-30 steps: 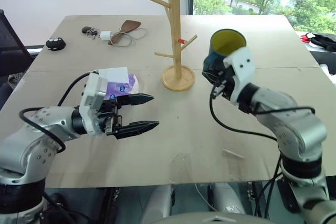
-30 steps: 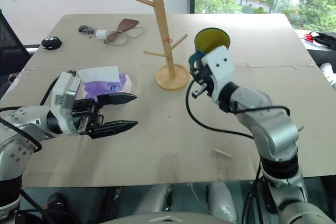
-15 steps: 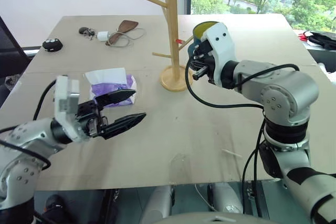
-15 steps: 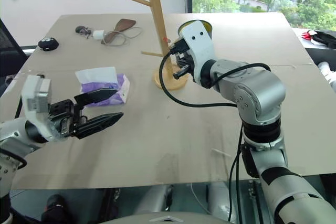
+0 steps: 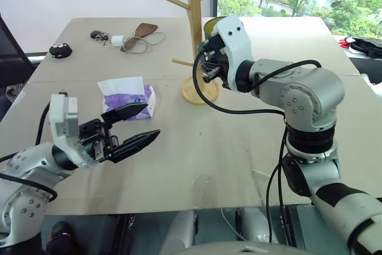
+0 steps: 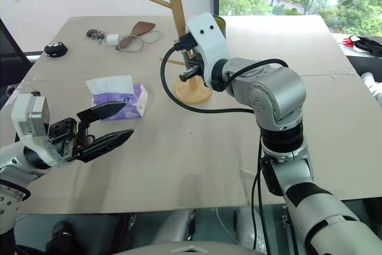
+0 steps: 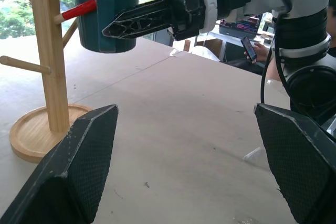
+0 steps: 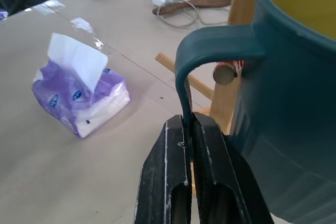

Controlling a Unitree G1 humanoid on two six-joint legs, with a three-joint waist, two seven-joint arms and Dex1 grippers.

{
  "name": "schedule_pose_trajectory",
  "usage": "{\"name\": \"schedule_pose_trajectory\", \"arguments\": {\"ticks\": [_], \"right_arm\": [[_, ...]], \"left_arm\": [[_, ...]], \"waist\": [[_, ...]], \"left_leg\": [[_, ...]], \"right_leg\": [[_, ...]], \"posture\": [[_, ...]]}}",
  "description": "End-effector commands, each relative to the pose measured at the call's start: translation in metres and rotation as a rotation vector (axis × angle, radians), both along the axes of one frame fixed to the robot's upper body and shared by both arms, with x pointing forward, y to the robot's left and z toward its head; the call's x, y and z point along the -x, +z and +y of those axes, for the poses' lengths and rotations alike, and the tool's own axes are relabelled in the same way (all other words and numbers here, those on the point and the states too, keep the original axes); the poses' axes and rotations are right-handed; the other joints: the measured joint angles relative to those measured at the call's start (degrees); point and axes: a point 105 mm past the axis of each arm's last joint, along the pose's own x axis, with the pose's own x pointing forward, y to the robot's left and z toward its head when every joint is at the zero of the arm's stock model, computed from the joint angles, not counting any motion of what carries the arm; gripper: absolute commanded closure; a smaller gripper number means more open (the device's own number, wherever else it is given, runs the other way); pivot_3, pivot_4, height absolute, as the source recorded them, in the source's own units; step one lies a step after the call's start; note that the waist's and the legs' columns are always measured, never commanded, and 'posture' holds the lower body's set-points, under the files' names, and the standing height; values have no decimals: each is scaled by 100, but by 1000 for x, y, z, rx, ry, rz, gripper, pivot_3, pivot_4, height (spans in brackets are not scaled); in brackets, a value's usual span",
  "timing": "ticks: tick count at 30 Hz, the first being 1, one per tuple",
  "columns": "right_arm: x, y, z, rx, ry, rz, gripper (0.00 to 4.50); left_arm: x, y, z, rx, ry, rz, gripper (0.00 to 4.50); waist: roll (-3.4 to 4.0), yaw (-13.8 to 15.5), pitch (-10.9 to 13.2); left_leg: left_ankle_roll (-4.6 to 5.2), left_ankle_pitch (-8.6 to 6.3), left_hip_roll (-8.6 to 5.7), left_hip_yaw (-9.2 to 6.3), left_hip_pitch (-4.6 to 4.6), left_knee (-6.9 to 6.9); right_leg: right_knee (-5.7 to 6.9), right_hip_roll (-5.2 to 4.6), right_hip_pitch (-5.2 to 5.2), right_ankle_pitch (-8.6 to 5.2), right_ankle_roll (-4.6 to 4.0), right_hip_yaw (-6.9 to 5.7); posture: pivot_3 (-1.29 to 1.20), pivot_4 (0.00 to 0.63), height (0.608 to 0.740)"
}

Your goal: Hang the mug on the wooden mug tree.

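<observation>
My right gripper (image 8: 187, 124) is shut on the loop handle (image 8: 210, 51) of the teal mug (image 8: 294, 103), whose inside is yellow. It holds the mug upright in the air against the wooden mug tree (image 5: 194, 28). The tip of the red-marked peg (image 8: 226, 72) shows inside the handle's loop. In the left wrist view the red peg (image 7: 79, 10) meets the handle of the mug (image 7: 105, 9). From the head, only the mug's yellow rim (image 5: 212, 22) peeks out behind the right hand. My left gripper (image 5: 149, 120) hovers open and empty over the table's near left.
A purple tissue pack (image 5: 128, 95) lies just beyond the left gripper. Keys, a white charger with cable and a brown object (image 5: 140, 31) sit at the far left, with a black object (image 5: 61, 50) near the left edge. The tree's round base (image 5: 200, 91) stands mid-table.
The right gripper has carried the mug leftward and up, from right of the tree's base to the red-marked peg. The left gripper has drawn back to the left, still open.
</observation>
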Motion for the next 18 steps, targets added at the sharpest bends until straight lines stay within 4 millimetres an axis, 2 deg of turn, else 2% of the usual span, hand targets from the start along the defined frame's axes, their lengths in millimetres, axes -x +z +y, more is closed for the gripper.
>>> {"name": "schedule_pose_trajectory", "arguments": {"ticks": [1,8,13,16,18], "right_arm": [[-4,18,0,-21,-7,-77,4482],[-14,15,6,-24,-17,-68,4482],[-13,15,9,-12,13,-73,4482],[-11,16,6,2,19,-89,3638],[-8,17,1,1,20,-101,2588]], "left_arm": [[1,3,-2,3,-9,-27,223],[3,2,-3,2,-4,-25,223],[3,1,-3,5,0,-24,223],[3,1,-5,9,-2,-22,223],[3,1,-6,13,-6,-21,223]], "waist": [[0,2,0],[3,-3,2],[7,-2,4],[11,1,7],[14,9,8]], "left_leg": [[0,0,0,0,0,-1],[0,0,4,0,0,-1],[0,0,5,0,0,-2],[0,0,5,0,0,-2],[0,0,5,-1,-1,-2]], "right_leg": [[0,1,0,0,0,0],[-1,5,-1,1,-1,1],[-2,6,-1,1,-3,1],[-2,6,-1,1,-3,1],[-2,6,-1,1,-3,0]], "posture": [[0,150,740],[0,150,740],[0,150,740],[0,150,740],[0,150,740]]}}
